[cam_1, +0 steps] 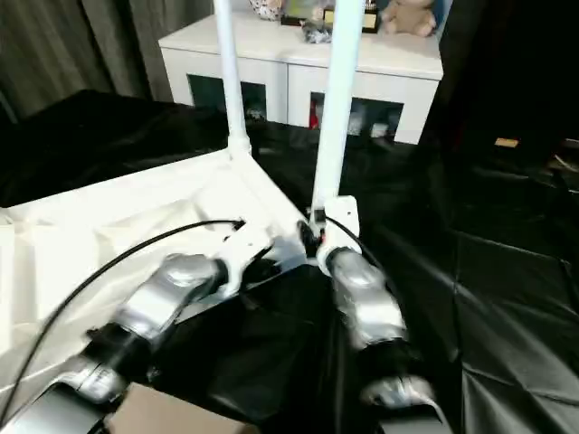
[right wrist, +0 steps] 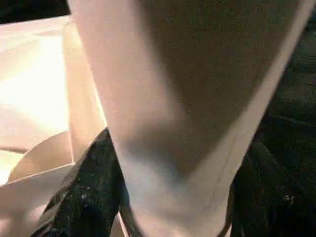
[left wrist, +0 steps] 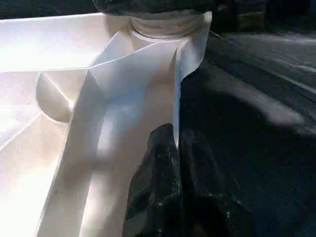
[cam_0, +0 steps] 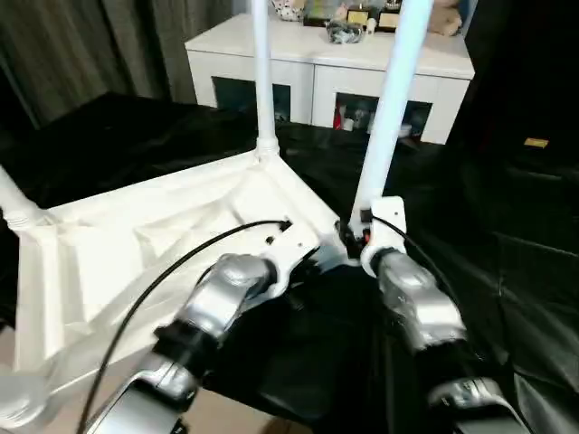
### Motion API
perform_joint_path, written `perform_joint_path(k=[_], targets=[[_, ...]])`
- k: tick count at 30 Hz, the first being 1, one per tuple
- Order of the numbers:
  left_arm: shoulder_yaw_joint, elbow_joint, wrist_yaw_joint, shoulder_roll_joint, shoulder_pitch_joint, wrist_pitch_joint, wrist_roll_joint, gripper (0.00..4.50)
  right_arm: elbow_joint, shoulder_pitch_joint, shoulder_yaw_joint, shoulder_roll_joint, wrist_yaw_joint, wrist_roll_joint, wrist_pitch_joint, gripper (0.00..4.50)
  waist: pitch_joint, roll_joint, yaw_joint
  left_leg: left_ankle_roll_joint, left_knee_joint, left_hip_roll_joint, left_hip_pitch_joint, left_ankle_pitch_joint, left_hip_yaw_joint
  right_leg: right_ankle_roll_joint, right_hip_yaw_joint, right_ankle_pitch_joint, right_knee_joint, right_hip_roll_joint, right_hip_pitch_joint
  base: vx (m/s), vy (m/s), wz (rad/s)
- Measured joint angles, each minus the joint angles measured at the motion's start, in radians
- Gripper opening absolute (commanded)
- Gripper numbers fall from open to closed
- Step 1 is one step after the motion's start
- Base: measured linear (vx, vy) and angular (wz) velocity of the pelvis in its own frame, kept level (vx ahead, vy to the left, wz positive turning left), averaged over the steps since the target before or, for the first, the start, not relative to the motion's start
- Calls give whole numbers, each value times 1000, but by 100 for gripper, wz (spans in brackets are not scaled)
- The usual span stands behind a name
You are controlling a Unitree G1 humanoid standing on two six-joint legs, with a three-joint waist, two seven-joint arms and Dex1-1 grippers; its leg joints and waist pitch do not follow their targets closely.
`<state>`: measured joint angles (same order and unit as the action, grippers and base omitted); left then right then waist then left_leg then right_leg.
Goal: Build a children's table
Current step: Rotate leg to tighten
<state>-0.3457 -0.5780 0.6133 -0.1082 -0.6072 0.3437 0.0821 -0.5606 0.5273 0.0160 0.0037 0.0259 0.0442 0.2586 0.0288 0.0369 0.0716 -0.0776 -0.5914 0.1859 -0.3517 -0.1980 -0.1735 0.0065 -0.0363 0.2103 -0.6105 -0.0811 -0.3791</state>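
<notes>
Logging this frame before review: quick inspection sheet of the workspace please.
Surface: black sheet covers the work area.
Job's things: children's table lies upside down, ribbed underside up; upright legs at the far corner and near corner.
Clutter: nothing seen.
Grippers: left gripper shut at the table's rim; right gripper shut on the near-corner leg, low down.
Cables: black cable along the left forearm.
Surroundings: white cabinet with dark glass doors, small items on top; curtain.

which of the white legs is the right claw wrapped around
The near leg, standing at the tabletop corner closest to the robot. The right claw grips it near its base; the far leg and the leg at the left edge stand free.
</notes>
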Motion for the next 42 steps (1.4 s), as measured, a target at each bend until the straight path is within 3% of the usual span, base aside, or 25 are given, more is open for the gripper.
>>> perform_joint_path(k=[3, 8, 15, 21, 31, 32, 42], targets=[[0, -17, -8, -4, -9, -21, 4, 0, 2, 0, 19, 14, 9, 3, -13, 331, 0, 1, -3, 0, 1, 0, -1, 0, 1, 3, -1, -2, 0, 0, -1, 0, 0, 0], [15, -18, -17, -72, -16, -75, 34, 0, 8, -30, -17, 11, 120, 29, -4, 371, 2, 3, -33, -2, 1, 3, -9, 1, 5, 4, -6, -8, 0, 2, -7, 0, 0, 0], [-6, 109, 180, -189, 61, -158, -2, 0, 86, -77, -102, -197, 505, 50, -5, 377, 2, 4, -25, 6, 2, 6, -20, 3, 5, 0, -9, -4, 0, 4, -21, 36, -1, 1], [-26, 252, 392, -307, 155, -188, -67, 0, 210, -172, -182, -357, 811, 93, -33, 377, 2, 5, -5, 8, 0, 6, -21, 2, 3, -3, -9, -2, 0, 4, -21, 0, 0, 0], [-45, 350, 490, -349, 210, -146, -110, 0, 307, -194, -190, -411, 1004, 163, -32, 377, 3, 5, -7, 2, -2, 6, -17, -1, 1, -4, -6, -2, -3, 3, -18, 0, 0, 0], [-45, 354, 493, -351, 211, -145, -111, 0, 309, -197, -190, -412, 1010, 166, -31, 350, 3, 5, -8, 2, -2, 6, -17, -1, 1, -4, -6, -2, -3, 3, -18, 0, 0, 0], [-48, 378, 509, -357, 220, -121, -121, 0, 319, -209, -205, -441, 1060, 178, -29, 277, 3, 5, -5, 5, -2, 6, -18, 1, 1, -4, -6, -2, -2, 3, -19, 0, 0, 0]])
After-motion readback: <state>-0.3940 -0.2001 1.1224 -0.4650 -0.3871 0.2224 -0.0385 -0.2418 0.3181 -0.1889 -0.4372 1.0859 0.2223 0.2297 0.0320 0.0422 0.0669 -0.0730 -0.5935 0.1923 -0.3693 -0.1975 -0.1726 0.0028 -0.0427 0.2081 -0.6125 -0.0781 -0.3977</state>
